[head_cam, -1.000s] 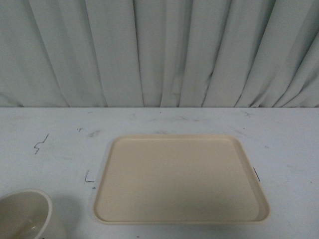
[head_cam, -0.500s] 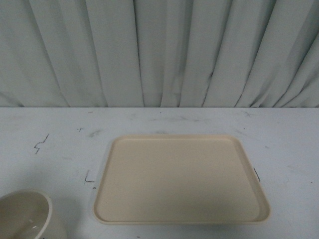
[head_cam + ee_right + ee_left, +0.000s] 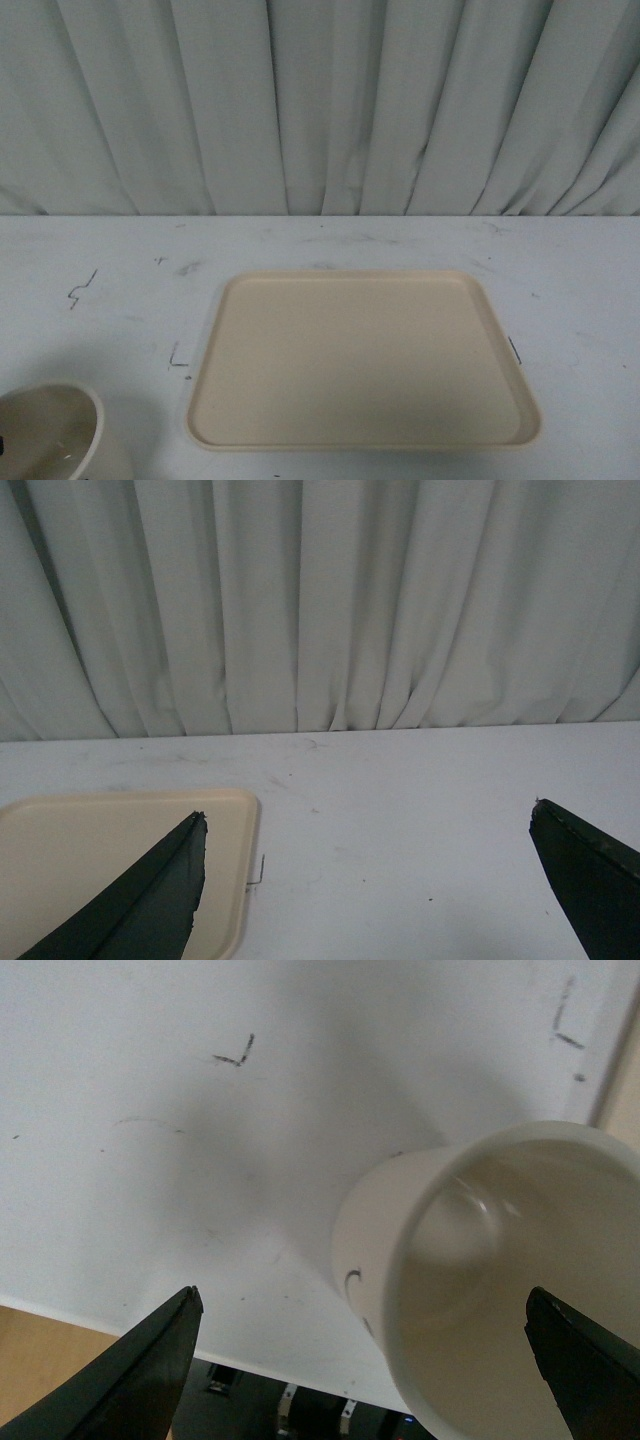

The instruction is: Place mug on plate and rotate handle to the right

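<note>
The cream-white mug (image 3: 50, 435) stands on the table at the near left corner, cut off by the frame, to the left of the plate (image 3: 365, 360). The beige plate lies flat in the middle of the table with nothing on it. In the left wrist view the mug (image 3: 500, 1290) is seen from above, its mouth open toward the camera, with a small black curved mark on its side. My left gripper (image 3: 362, 1298) is open, and the mug lies between its fingers, nearer one of them. The handle is hidden. My right gripper (image 3: 368, 813) is open over bare table beside the plate's corner (image 3: 100, 860).
The white table (image 3: 100, 290) carries small black corner marks (image 3: 178, 358) near the plate. A pale pleated curtain (image 3: 320, 100) hangs behind the table's far edge. The table's near edge (image 3: 100, 1320) runs close to the mug, with dark equipment below it.
In the front view the mug has not moved. A small dark speck now shows at the left edge beside it. The plate has not moved.
</note>
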